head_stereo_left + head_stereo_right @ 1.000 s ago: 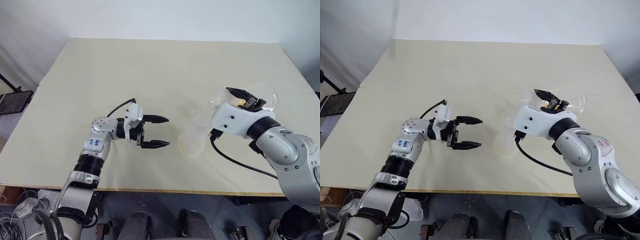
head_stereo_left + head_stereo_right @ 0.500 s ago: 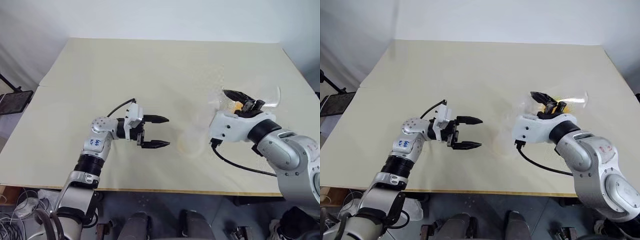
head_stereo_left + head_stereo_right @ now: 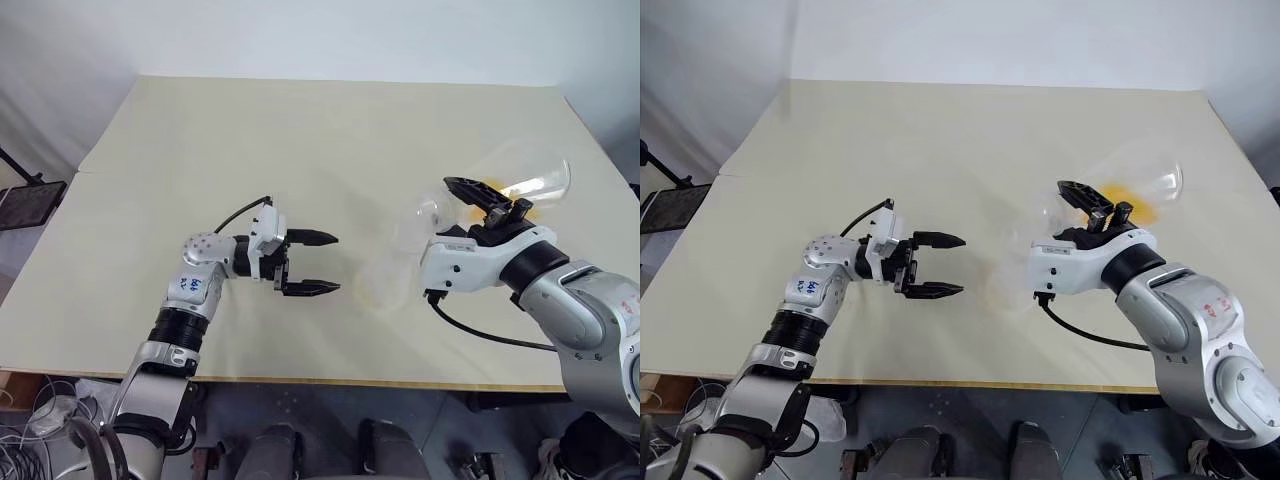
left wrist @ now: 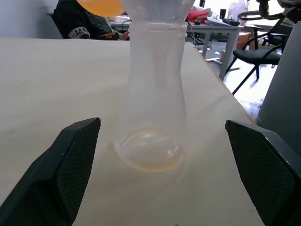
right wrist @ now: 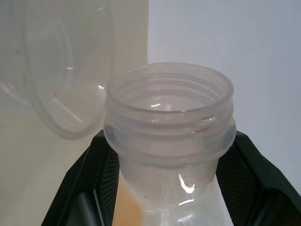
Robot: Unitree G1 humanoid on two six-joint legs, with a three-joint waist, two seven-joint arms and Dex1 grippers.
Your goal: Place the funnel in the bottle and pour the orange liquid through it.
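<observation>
Just ahead of the wide-open left gripper stood the bottle, funnel seated. Beside it, the right gripper clenched the round vessel, tilting; orange liquid should next reach its mouth over the funnel.

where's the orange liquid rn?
In the head views, the orange liquid sits inside the round clear vessel held by the right tool, tipped toward the bottle at centre-right.

Pale cream table — clear bottle standing upright on it
</observation>
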